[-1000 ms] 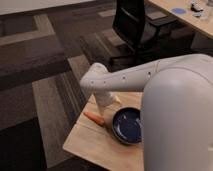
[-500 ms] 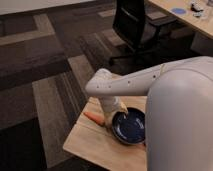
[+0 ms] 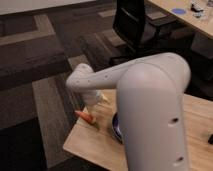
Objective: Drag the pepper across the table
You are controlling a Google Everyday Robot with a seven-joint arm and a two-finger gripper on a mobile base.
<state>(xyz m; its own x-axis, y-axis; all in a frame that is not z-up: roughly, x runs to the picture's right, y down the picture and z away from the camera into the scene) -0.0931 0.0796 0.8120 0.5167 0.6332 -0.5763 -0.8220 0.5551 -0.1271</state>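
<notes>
Pepper aslant, tip left, stem right; gripper just above it

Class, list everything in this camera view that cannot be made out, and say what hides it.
- Blue bowl: camera view, mostly hidden behind the robot arm.
- Gripper, just above the pepper near the table's left edge: camera view, contact with the pepper cannot be told.
- Table: right end cut off by the picture's edge.
- Office chair: top cut off.
</notes>
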